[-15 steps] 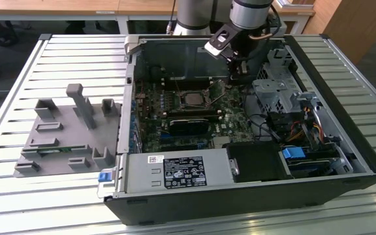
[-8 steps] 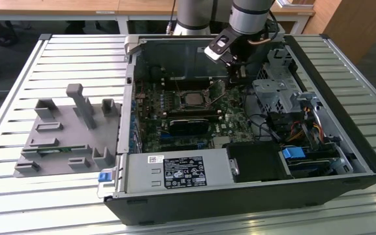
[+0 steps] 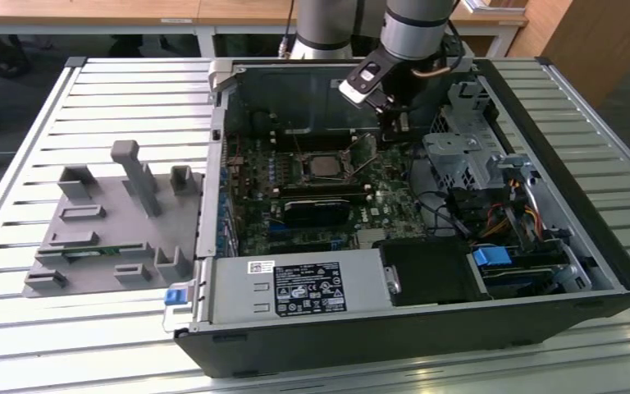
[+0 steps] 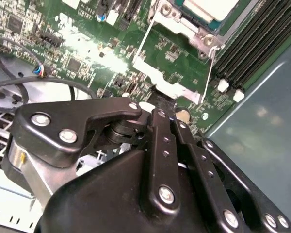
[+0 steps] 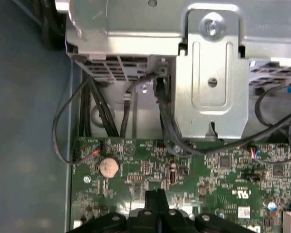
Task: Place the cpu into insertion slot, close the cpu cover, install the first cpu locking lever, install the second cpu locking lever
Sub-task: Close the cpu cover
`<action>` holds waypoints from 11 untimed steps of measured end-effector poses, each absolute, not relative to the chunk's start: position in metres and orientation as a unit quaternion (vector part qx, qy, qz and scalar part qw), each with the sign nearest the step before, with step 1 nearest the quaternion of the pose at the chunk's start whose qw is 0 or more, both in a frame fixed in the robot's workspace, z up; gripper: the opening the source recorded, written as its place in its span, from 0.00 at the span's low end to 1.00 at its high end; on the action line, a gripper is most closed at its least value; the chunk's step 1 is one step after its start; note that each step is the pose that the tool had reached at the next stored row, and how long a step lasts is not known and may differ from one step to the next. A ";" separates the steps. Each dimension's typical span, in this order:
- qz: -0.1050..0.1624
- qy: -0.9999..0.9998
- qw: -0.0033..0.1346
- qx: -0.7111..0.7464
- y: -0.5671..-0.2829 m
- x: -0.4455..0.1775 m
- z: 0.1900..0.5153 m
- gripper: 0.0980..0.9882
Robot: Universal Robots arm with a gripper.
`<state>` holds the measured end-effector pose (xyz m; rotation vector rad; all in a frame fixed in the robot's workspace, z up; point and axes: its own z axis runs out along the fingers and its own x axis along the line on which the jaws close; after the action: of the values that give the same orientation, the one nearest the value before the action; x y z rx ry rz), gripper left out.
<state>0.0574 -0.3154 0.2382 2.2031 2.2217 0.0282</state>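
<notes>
The cpu (image 3: pixel 324 167) lies flat in the insertion slot (image 3: pixel 302 156) on the green motherboard, and its silver top (image 4: pixel 207 7) shows in the second wrist view. The cpu cover (image 4: pixel 153 48), a thin silver frame with a square window, stands swung open, away from the slot. My gripper (image 3: pixel 394 135) hangs inside the case on the exterior view's right of the slot. Its black fingers (image 4: pixel 161 127) are shut together, with nothing seen between them. The fingertips sit right at the cover's free edge (image 4: pixel 161 90). In the first wrist view the shut gripper (image 5: pixel 157 194) points at the board.
Long black memory slots (image 4: pixel 252 43) run beside the socket. A metal drive cage (image 3: pixel 458 156) with cables (image 5: pixel 167 121) stands close to my gripper. A coin battery (image 5: pixel 108 167) sits on the board. A power supply (image 3: pixel 293 287) fills the case front, and a grey fixture (image 3: pixel 107 222) lies on the slatted table.
</notes>
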 end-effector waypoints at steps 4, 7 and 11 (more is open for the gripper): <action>0.009 0.710 0.006 0.704 -0.315 0.047 0.237 0.01; 0.009 0.710 0.006 0.704 -0.315 0.039 0.236 0.01; 0.009 0.710 0.006 0.704 -0.315 0.028 0.235 0.01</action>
<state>0.0280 -0.3154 0.2351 2.2032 2.2217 0.0283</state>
